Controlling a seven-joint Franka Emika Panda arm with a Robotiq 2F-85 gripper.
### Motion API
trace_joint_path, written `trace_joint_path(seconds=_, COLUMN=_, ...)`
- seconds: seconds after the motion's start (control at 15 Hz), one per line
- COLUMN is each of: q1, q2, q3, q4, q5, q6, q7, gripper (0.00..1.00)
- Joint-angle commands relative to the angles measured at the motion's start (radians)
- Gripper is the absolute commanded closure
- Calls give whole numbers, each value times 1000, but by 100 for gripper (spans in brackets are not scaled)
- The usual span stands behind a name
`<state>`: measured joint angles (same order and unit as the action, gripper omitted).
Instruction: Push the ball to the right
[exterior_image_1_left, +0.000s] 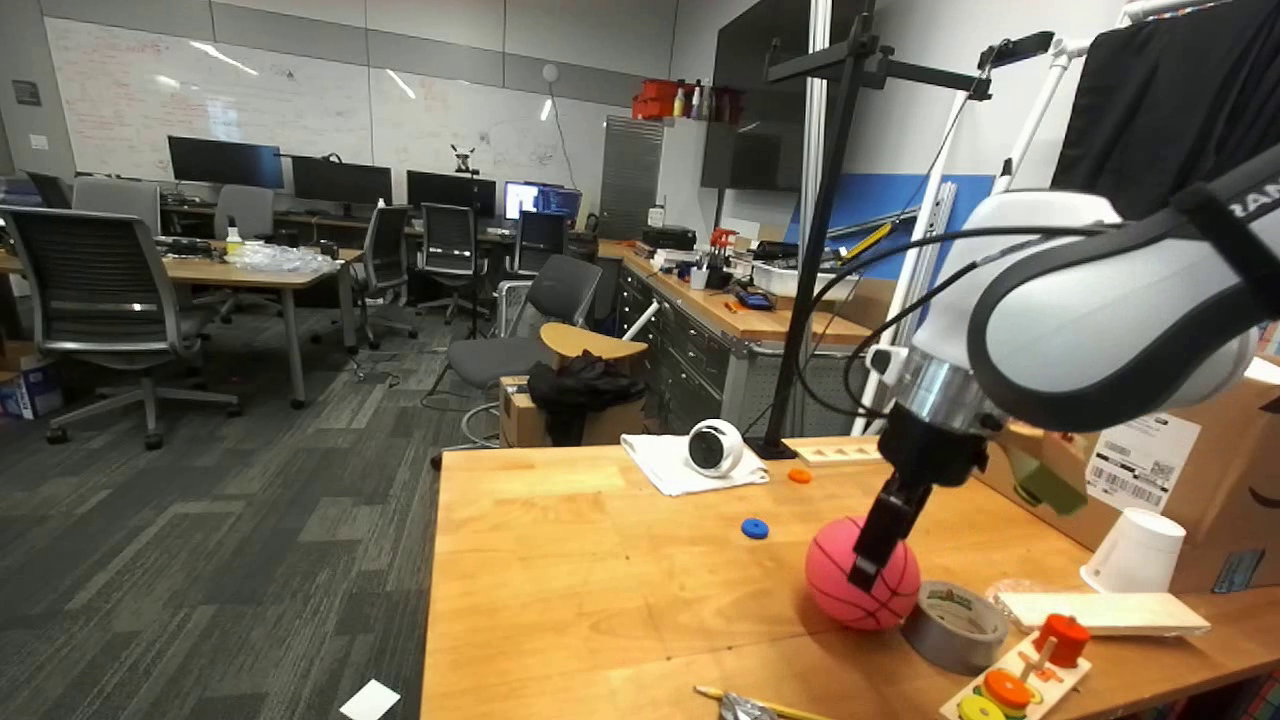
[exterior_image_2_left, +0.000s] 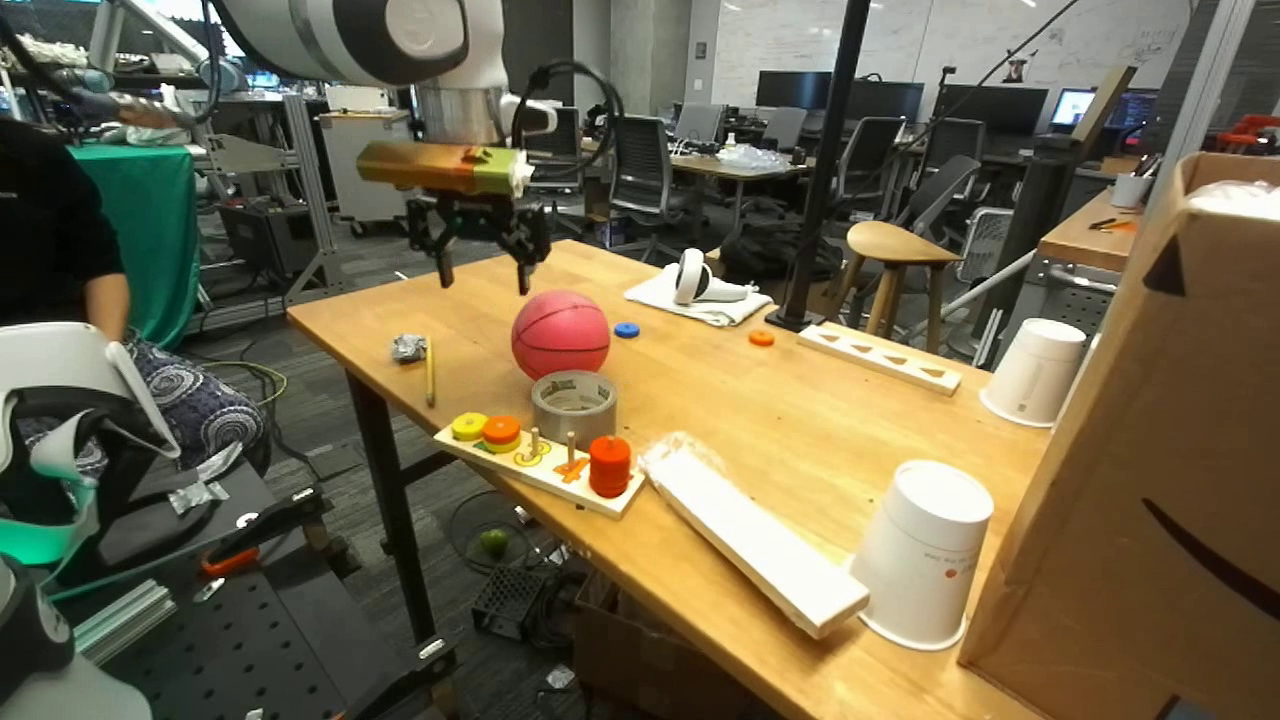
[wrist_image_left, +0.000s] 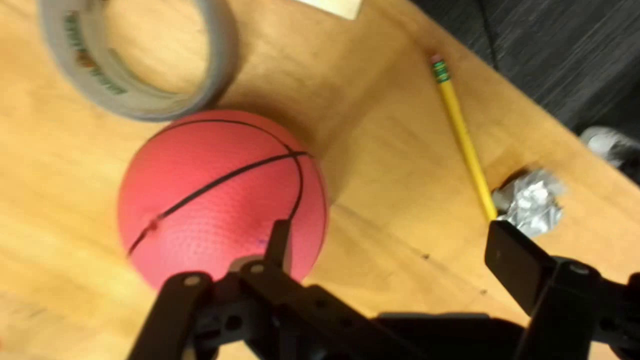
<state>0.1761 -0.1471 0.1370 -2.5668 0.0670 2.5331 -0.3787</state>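
At your gripper, lining-up seemed in hand

Fingers stood apart, empty. At ten o'clock in the wrist view lay the ball, tape roll beyond. You likely needed to lower alongside, then push.

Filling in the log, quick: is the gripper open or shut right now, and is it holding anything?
Gripper: open, holding nothing; the ball is not in its grip.

tape roll | pencil beside crumpled foil | blue disc | white cloth | cardboard box
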Motion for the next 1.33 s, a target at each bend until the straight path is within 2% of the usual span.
trace_joint_path(seconds=0.0, q1=-54, q2=-116, q3=0, q4=9, q5=-184, q6=25, q7=149, gripper=0)
trace_joint_path(seconds=0.13, q1=-92, q2=-132, q3=34, q4=-15, q5=-302, q6=86, q7=305, gripper=0)
trace_joint_path(seconds=0.2, q1=-134, q2=-142, q3=83, q4=-24, q5=-352, q6=73, q7=382, gripper=0)
trace_joint_path(seconds=0.27, q1=-95, q2=-137, q3=70, q4=-19, q5=-353, q6=34, q7=415, gripper=0)
trace_joint_path(seconds=0.47, q1=-39, q2=-95, q3=86, q4=-26, q5=-269, q6=53, q7=447, gripper=0)
trace_joint_path(seconds=0.73, q1=56, q2=-27, q3=59, q4=-17, q5=-40, q6=150, q7=376, gripper=0)
trace_joint_path(seconds=0.93, q1=133, q2=34, q3=23, q4=-25, q5=209, q6=297, q7=206, gripper=0)
trace_joint_path(seconds=1.0, q1=239, q2=72, q3=-61, q4=-5, q5=292, q6=323, q7=159, gripper=0)
trace_joint_path(seconds=1.13, q1=387, q2=91, q3=-167, q4=38, q5=466, q6=293, q7=40, gripper=0)
trace_joint_path(seconds=1.2, q1=423, q2=83, q3=-196, q4=58, q5=551, q6=235, q7=-52, gripper=0)
trace_joint_path(seconds=1.27, q1=431, q2=84, q3=-193, q4=67, q5=636, q6=192, q7=-137, gripper=0)
